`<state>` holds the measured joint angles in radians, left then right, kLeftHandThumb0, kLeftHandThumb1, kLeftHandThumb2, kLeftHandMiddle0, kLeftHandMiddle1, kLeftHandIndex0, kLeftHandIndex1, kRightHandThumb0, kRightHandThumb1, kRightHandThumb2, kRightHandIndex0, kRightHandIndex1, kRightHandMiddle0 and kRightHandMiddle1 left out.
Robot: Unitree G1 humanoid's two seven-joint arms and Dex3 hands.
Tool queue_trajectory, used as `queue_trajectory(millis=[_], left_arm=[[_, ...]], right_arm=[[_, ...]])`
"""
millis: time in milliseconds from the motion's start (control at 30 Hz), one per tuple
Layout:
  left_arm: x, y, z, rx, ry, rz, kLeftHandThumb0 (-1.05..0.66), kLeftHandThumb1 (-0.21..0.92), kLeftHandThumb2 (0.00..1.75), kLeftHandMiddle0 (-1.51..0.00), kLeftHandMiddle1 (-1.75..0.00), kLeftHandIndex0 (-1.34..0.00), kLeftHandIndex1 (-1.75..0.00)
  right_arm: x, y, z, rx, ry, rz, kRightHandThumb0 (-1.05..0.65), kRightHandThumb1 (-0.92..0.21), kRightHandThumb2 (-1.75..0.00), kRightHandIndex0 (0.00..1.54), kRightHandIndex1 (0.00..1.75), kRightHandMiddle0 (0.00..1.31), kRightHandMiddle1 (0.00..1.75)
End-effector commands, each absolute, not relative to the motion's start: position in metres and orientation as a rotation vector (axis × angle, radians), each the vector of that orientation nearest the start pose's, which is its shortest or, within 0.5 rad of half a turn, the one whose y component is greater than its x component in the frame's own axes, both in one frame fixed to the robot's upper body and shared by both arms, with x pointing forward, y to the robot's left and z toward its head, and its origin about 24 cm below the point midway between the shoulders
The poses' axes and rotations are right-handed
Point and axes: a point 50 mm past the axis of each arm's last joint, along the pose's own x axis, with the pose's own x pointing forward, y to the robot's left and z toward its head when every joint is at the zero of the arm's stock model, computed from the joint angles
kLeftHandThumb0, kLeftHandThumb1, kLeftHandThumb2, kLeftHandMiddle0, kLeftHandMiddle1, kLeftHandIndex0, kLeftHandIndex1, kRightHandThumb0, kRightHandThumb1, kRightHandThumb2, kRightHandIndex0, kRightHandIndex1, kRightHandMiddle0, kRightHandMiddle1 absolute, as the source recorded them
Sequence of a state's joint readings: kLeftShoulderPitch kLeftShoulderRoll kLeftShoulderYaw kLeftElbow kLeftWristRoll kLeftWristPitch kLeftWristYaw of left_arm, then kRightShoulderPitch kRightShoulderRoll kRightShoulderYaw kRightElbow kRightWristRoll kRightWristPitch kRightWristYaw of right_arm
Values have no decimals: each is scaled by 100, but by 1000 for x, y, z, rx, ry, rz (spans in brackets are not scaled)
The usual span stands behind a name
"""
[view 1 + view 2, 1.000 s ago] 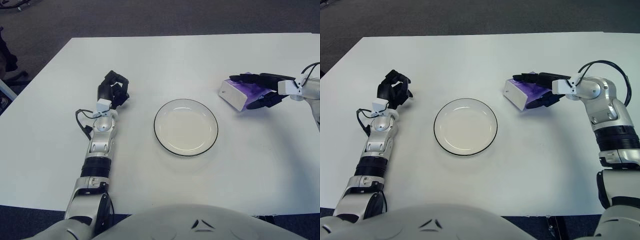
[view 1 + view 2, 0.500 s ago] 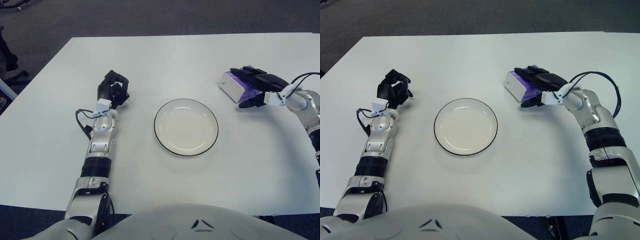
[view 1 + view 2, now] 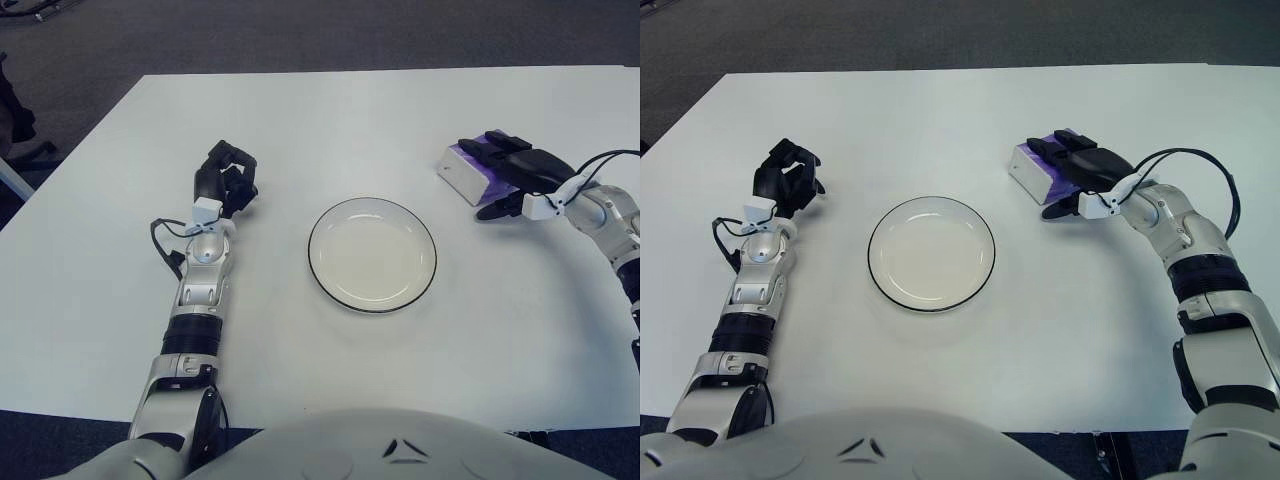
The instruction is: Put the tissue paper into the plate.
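The tissue paper (image 3: 1038,172) — a purple-and-white pack — lies on the white table (image 3: 970,110) toward its right edge, right of the empty plate (image 3: 931,253) at the centre. The right hand (image 3: 1087,172) is open over the pack's top. The left hand (image 3: 788,177) — fingers curled, holding nothing — shows near the left edge.

You've got a white worktop (image 3: 330,120) filling most of the view, w/ dark grey carpet floor (image 3: 300,35) beyond its far edge and to the left. Dark chair base (image 3: 15,120) at far left, partly cut off.
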<state>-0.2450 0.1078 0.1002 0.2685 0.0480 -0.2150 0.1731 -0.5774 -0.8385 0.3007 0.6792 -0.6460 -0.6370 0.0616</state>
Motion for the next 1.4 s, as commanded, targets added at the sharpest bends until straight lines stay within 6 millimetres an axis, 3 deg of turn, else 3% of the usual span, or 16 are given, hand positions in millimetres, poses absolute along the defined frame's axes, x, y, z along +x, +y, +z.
queue_trajectory(millis=[0, 33, 133, 300, 433, 700, 1367], left_arm=[[263, 186, 10, 101, 16, 245, -37, 92, 49, -87, -175, -63, -171], [263, 186, 10, 101, 15, 246, -36, 92, 49, -87, -175, -63, -172], [263, 186, 10, 101, 15, 247, -36, 92, 49, -87, -175, -63, -172], [263, 186, 10, 101, 13, 247, -36, 92, 49, -87, -175, -63, -172], [263, 185, 10, 101, 12, 247, -36, 92, 49, -87, -175, -63, -172], [263, 185, 11, 100, 10, 249, -36, 92, 49, -87, -175, -63, -171], [264, 184, 11, 98, 11, 248, -35, 92, 49, -88, -175, -63, -170]], right_arm=[[316, -265, 87, -1563, -171, 555, -18, -92, -21, 43, 96, 52, 108], [316, -266, 87, -1565, -178, 550, -11, -92, -24, 38, 119, 51, 116], [316, -267, 85, -1577, -198, 541, -4, -90, -35, 28, 152, 47, 129], [316, -268, 85, -1587, -242, 539, 0, -68, -80, 27, 171, 38, 158], [316, -271, 88, -1577, -264, 529, 0, -56, -96, 42, 159, 37, 171], [315, -275, 92, -1491, -294, 493, 0, -44, -110, 57, 153, 38, 174], [312, -270, 114, -1339, -476, 409, 0, -39, -122, 56, 168, 37, 175]])
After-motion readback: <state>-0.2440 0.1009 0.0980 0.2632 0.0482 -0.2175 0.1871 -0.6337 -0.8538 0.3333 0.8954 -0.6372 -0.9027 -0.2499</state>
